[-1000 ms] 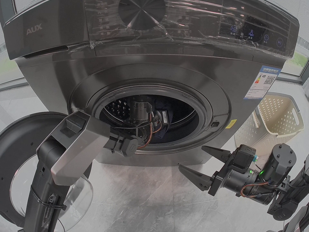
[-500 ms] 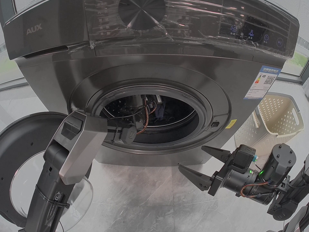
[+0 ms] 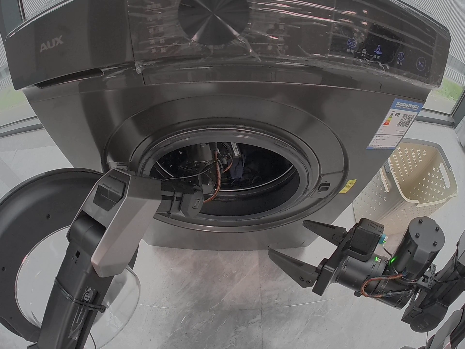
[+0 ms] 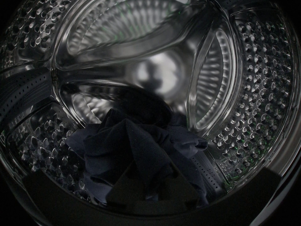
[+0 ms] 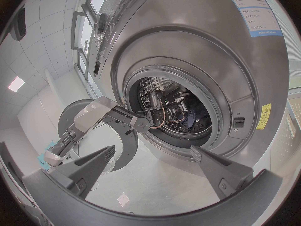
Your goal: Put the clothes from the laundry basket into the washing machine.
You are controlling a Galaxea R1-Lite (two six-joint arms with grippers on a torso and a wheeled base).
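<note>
While the washing machine stands with its round door swung wide open to the left, the left arm is in through the opening, and the left gripper sits inside the steel drum, up in the left part of the opening. From the left wrist view it is dark in there, folks, and I cannot tell whether that gripper is clenched on anything or has let go.

There is the laundry: a dark navy garment, crumpled in a heap on the bottom of the drum, towards the near side. A corner of it peeks out just right of the left gripper in the head view.

Over on the right, the right gripper hangs above the grey floor in front of the machine, low and to the right of the opening. Its jaws are spread wide with nothing between them, pointing left towards the machine.

The cream laundry basket stands on the floor just beside the machine's right side, beyond the right arm.
</note>
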